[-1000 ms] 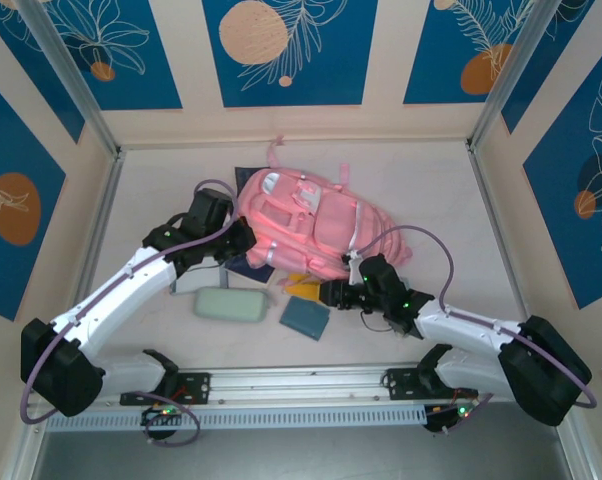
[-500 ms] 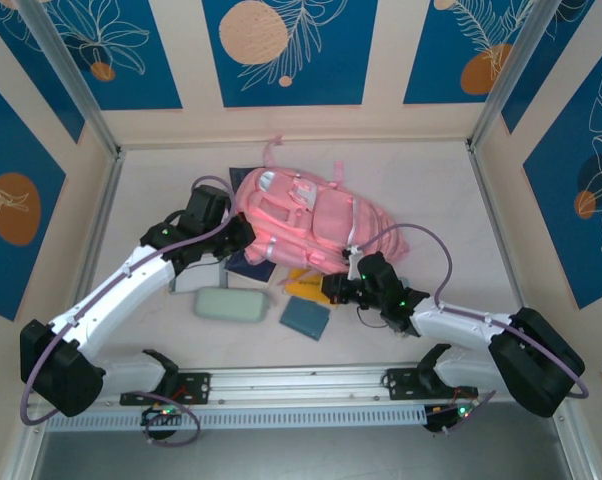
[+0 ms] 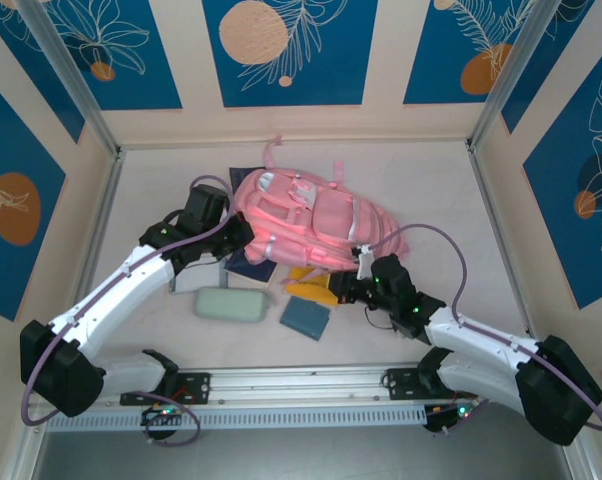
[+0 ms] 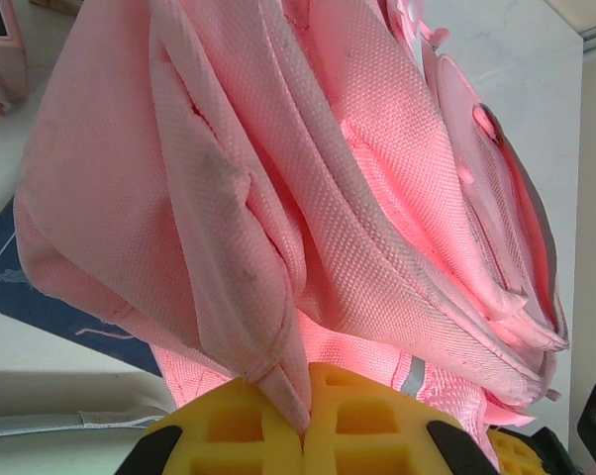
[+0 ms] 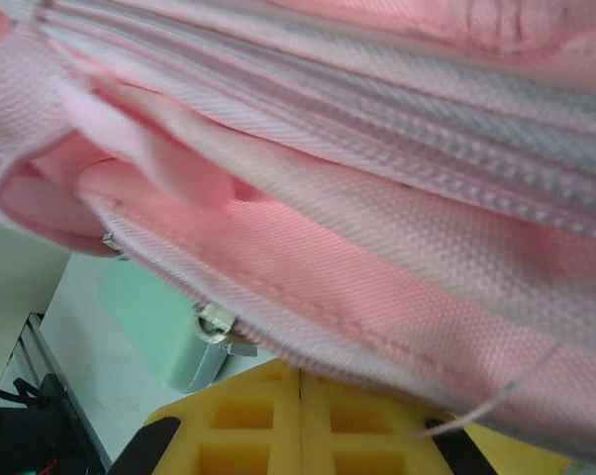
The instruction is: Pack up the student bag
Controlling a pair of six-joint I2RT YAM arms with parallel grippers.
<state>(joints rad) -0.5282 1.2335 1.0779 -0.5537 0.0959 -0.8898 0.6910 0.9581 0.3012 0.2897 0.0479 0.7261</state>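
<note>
top view: the student bag (image 3: 306, 225) lies on the table (image 3: 431, 200), towards the middle and slightly right, resting partly on a dark blue book (image 3: 243, 268). the left gripper (image 3: 243, 240) is at the bag's left edge and the right gripper (image 3: 353, 290) at its near right corner. a mint case (image 3: 231, 304), a blue pouch (image 3: 305, 317) and a yellow item (image 3: 311, 285) wait unpacked just in front of the bag.

left wrist view: the left gripper (image 4: 305, 421) has its jaws clenched on a thin fold of the bag (image 4: 308, 198), and the fabric rises from that pinch in loose pleats. the hold is narrow, so a sharp lift could pull the fold free and drop the mouth closed.

right wrist view: the right gripper (image 5: 300, 396) has its jaws pressed together, nipping the bag's (image 5: 397, 228) lower hem. a metal zip pull (image 5: 219, 332) hangs just left of them, and the mint case (image 5: 149, 317) lies beyond. if the aim is the zip, the jaws may have caught cloth rather than the pull, and tugging would drag the whole bag across the table instead of opening it. pulling both arms apart too hard could also strain the seam or slide the bag over the loose items.
</note>
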